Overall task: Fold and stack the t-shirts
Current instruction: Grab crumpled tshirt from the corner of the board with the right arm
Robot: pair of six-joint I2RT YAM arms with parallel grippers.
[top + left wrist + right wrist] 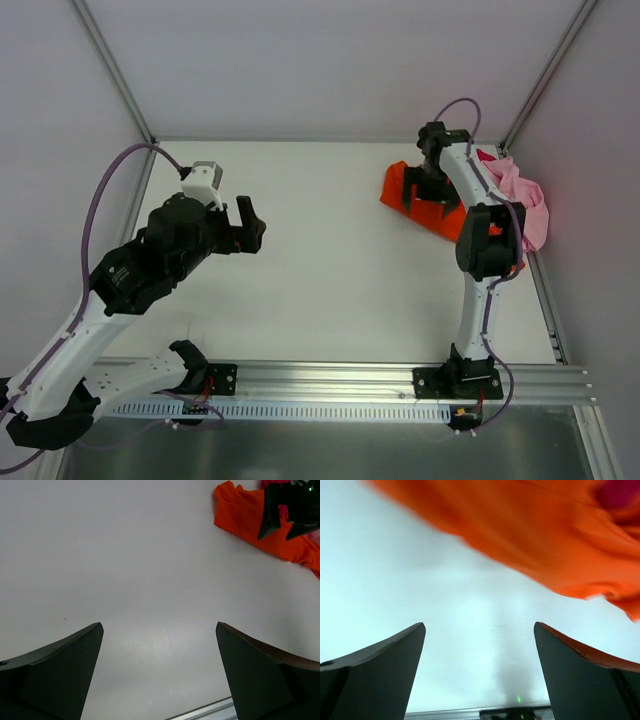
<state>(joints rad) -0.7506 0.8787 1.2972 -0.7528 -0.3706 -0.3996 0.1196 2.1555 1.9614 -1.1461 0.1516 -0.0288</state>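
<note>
The orange t-shirt (400, 187) lies crumpled at the far right of the white table; it also shows in the left wrist view (239, 513) and the right wrist view (530, 530). The light pink t-shirt (527, 198) is bunched against the right wall behind it. A bit of the crimson-magenta t-shirt (617, 492) peeks out beside the orange one. My right gripper (428, 196) is open and empty, low over the orange shirt's near edge; its jaws (480, 627) frame bare table. My left gripper (250, 226) is open and empty at mid-left, well apart from the shirts (159, 630).
White walls and metal frame posts (115, 70) close in the table on the left, back and right. An aluminium rail (330, 378) with both arm bases runs along the near edge. My right arm (488, 240) reaches over the shirts' near side.
</note>
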